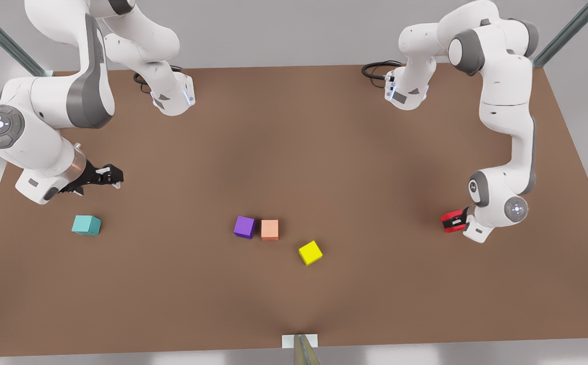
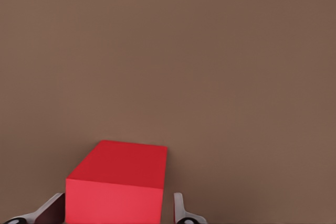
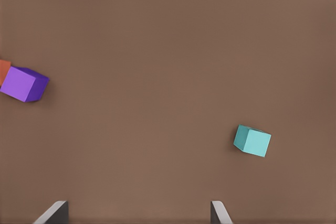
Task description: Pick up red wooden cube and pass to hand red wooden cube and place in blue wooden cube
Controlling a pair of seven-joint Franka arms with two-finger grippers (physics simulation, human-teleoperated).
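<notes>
On the front view's left, the right end effector (image 1: 114, 175) hangs above the brown counter (image 1: 294, 152). Its two fingers are spread wide apart and hold nothing. In the right wrist view the two fingertips (image 3: 55, 211) stand far from each other with bare counter between them.

Just below it in the front view sits the blue wooden cube (image 1: 86, 224). It is teal and rests flat on the counter, apart from the end effector. The right wrist view shows this cube (image 3: 252, 140) too, alone on the brown top.

Near the middle of the counter are three more cubes. The purple cube (image 1: 244, 226) and the salmon-orange cube (image 1: 269, 229) sit just beside each other. The yellow cube (image 1: 310, 252) is near them, a bit toward the front view's right, and turned at an angle.

On the front view's right, the left end effector (image 1: 452, 221) is low over the counter. Its fingers are around the red wooden cube (image 1: 453, 221) but not yet closed on it, one on each side. In the left wrist view the red cube (image 2: 118, 184) sits between the two fingers (image 2: 181, 211). I cannot tell if the cube touches the counter or is lifted off it.
</notes>
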